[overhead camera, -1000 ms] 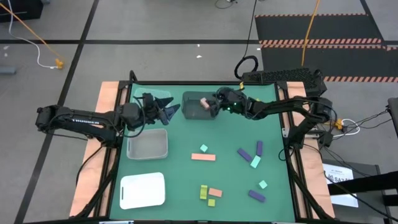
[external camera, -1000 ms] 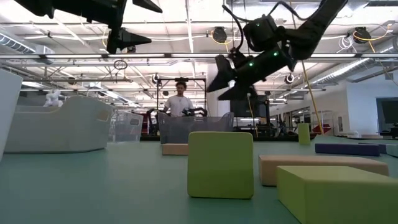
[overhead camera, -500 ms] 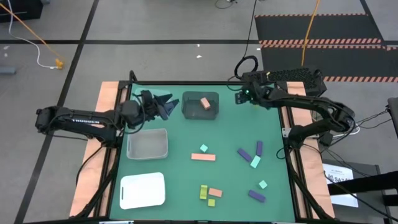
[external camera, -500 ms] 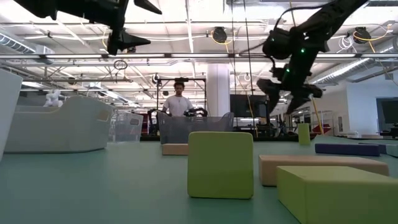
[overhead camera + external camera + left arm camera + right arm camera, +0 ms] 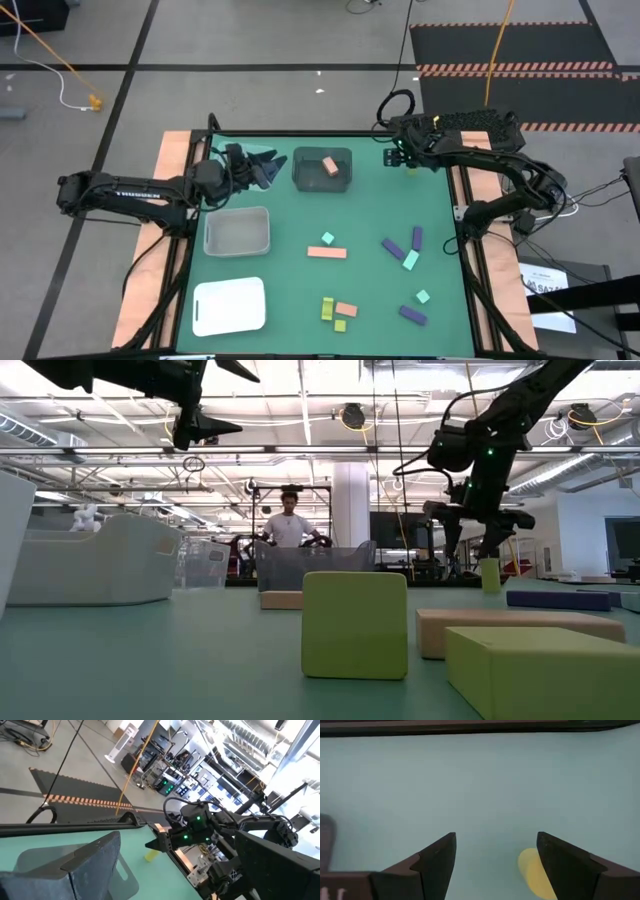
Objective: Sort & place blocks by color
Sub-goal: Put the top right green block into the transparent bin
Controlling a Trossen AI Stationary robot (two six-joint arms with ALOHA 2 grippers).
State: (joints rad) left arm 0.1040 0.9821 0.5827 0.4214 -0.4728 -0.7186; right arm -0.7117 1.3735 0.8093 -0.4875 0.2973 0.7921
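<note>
Right gripper parked over far right corner of green mat, fingers spread, nothing held; small yellow-green block just beside one fingertip, partly hidden. Same block visible standing upright at far right. Probably next pick. Likely light, rigid, smooth-faced, so pinch across its curved side, mid-height; could tip if nudged by a finger.

Left gripper hanging above mat near dark translucent bin, fingers parted, empty. Salmon-orange block already lying inside that bin.

Remaining small cubes and short bars scattered on near and right half of mat: salmon, yellow-green, mint, purple, matte, square-edged. Clear plastic bin and white tray at left, no blocks seen in them.
</note>
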